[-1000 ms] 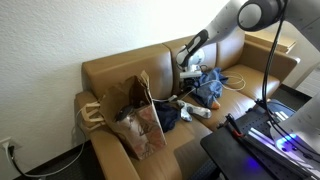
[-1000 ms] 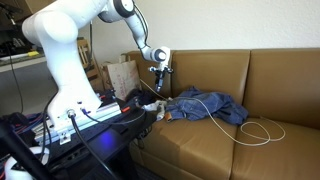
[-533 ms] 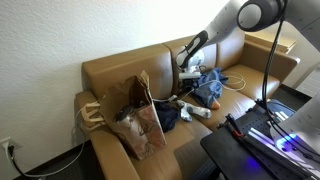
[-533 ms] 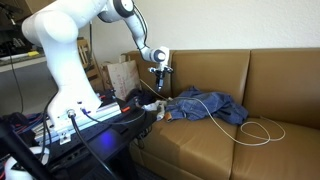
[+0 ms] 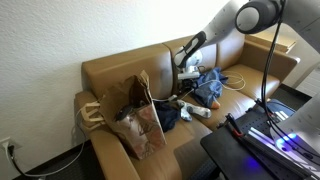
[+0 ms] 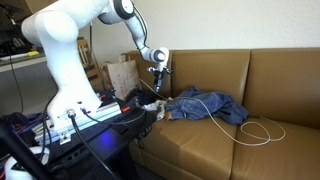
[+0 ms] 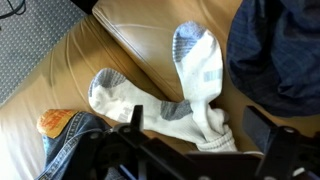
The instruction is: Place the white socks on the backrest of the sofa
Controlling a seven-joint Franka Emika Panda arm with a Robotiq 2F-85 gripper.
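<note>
Two white socks (image 7: 190,95) with grey toes and heels lie splayed on the tan sofa seat, between the jeans and the blue clothes; they also show as a white patch in an exterior view (image 5: 196,111). My gripper (image 7: 200,130) hangs in the air above them, in front of the backrest (image 5: 130,60), in both exterior views (image 5: 186,72) (image 6: 159,76). Its fingers stand wide apart, one on either side of the sock cuffs, and hold nothing. The backrest (image 6: 250,65) top is bare.
A heap of blue clothes (image 7: 280,50) (image 6: 205,103) lies beside the socks, with jeans (image 7: 65,145) on the other side. A brown paper bag (image 5: 135,115) stands at the sofa's end. A white cable (image 6: 255,128) loops on the seat. A dark stand (image 5: 250,145) is in front.
</note>
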